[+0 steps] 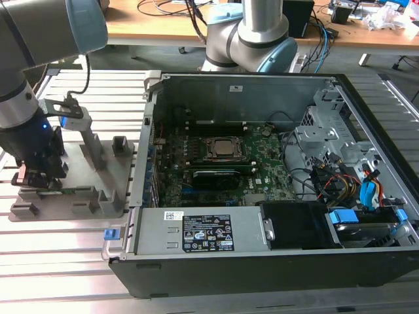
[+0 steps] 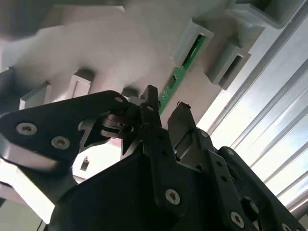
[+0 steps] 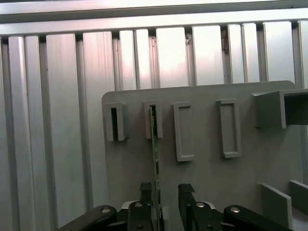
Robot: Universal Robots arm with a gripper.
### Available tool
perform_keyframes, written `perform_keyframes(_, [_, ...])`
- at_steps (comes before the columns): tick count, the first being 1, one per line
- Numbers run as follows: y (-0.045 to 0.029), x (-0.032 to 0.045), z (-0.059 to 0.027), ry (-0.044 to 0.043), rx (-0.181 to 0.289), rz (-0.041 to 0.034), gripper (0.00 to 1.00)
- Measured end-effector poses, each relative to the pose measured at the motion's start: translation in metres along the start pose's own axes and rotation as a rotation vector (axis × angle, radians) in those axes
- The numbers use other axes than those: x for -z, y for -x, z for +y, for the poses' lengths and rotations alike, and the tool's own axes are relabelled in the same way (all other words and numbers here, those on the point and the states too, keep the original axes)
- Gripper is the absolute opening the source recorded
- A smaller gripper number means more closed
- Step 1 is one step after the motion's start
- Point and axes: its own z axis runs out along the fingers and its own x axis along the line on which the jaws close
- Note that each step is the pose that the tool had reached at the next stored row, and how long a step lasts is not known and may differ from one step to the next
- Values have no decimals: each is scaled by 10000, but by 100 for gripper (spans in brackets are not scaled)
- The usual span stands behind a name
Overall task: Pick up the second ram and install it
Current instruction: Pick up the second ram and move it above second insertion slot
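Observation:
The second ram [image 3: 155,144] is a thin green stick standing on edge in a slot of the grey holder plate [image 3: 207,178]. In the second wrist view the ram [image 2: 179,72] runs from a slot block toward my fingers. My gripper [image 3: 165,190] is open and straddles the near end of the stick. One finger [image 3: 146,188] sits close beside it and the other stands apart. In the exterior view my gripper [image 1: 39,178] hangs low over the holder plate [image 1: 118,173] at the exterior view's left, with a sliver of the ram [image 1: 65,190] beside it.
The open computer case [image 1: 229,226] lies to the exterior view's right of the holder, its motherboard [image 1: 262,167] exposed. A second arm's base [image 1: 252,39] stands behind the case. Upright posts [image 1: 91,140] rise from the holder beside my gripper. Ribbed aluminium table [image 3: 57,120] surrounds the plate.

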Motion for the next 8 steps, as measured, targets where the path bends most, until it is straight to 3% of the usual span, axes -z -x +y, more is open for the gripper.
perform_keyframes(4, [-53, -101, 4, 1, 21, -14, 36])
perform_keyframes(8, [5, -182, 9, 4, 457, -7, 36])
